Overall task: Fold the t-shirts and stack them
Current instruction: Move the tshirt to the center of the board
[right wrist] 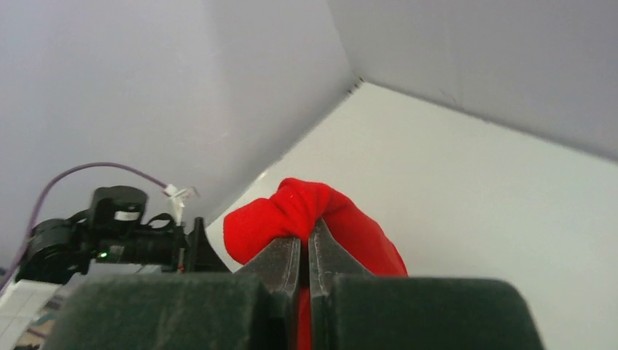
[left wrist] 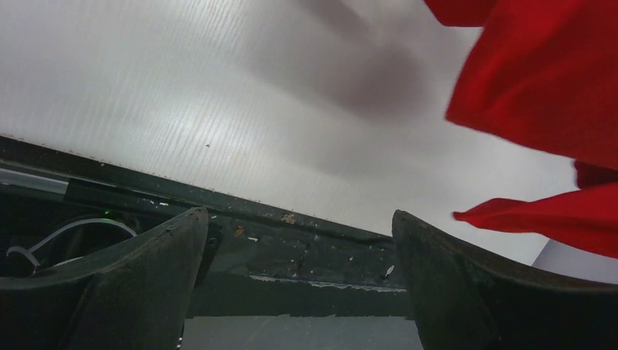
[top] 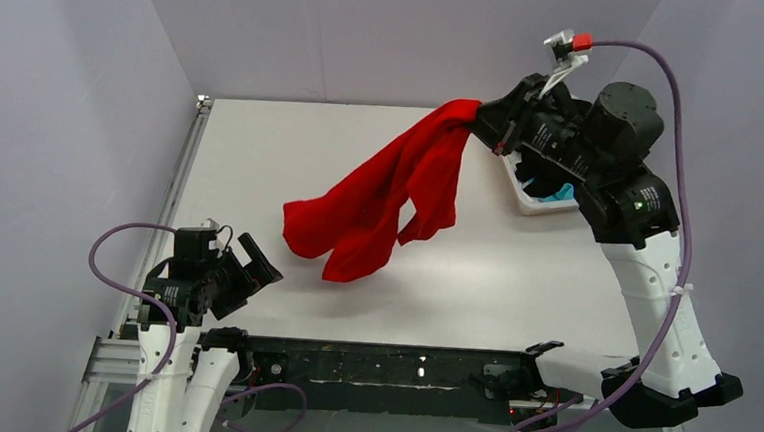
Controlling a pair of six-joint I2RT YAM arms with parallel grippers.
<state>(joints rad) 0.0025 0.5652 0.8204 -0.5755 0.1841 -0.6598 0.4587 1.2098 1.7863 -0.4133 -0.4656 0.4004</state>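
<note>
Above table, right claw pinches red t-shirt.

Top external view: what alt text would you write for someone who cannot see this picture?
The right gripper, raised at far right, pinches a red t-shirt that dangles over the white table. The left gripper sits open and empty at near left; a white basket holding teal cloth shows beneath the right arm.

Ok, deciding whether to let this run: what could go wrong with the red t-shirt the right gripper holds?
The right gripper pinches only a small bunch of the soft red cloth t-shirt, so it could slip free. The shirt hangs crumpled and may land twisted. The open left gripper near its dangling edge might snag it.
</note>
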